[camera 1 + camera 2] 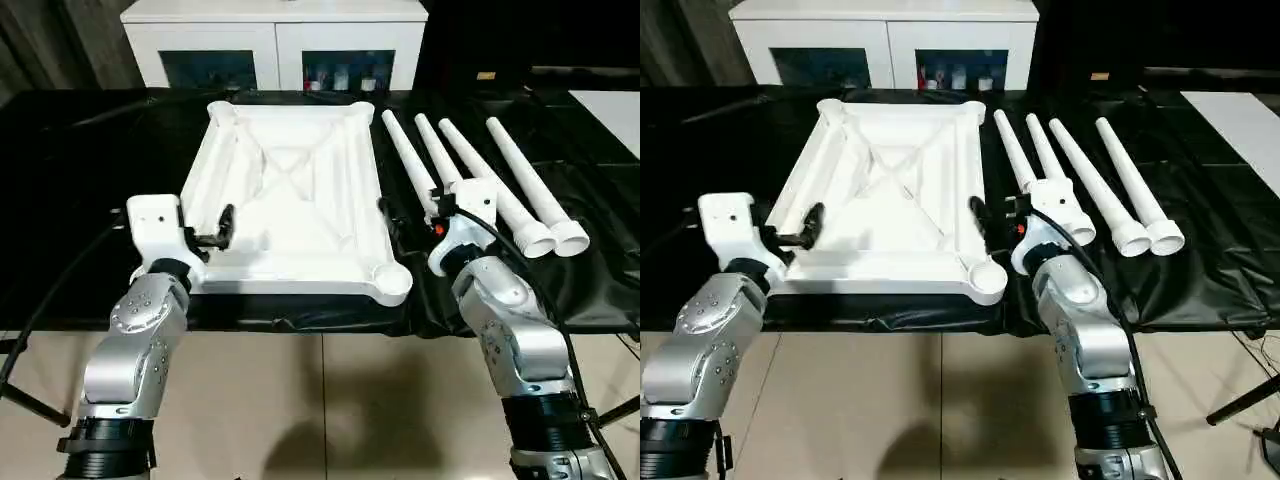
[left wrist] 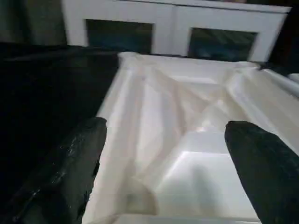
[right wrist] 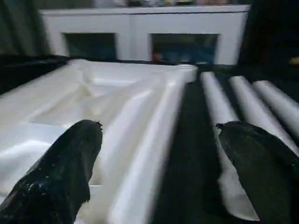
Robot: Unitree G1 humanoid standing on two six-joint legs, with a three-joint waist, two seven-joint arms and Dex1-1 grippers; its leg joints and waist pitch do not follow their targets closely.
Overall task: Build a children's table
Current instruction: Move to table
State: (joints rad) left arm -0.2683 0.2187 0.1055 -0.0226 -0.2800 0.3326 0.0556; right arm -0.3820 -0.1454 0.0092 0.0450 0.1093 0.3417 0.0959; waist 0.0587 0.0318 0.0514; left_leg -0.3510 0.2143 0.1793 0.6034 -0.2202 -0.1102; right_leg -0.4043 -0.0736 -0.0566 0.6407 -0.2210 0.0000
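Tabletop (image 1: 290, 200) sits ribbed side up mid-frame on the black surface (image 1: 80, 200), we see four legs (image 1: 480, 180) loose at right, no socket filled, so assembly is unstarted; left end effector (image 2: 163, 154) and right end effector (image 3: 159, 158) both spread, empty.

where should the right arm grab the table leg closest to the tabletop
Grip the nearest leg around its middle, coming down from above. It lies flat on the black cover, tapering away from the robot, beside the tabletop, with gaps either side for the right tool fingers.
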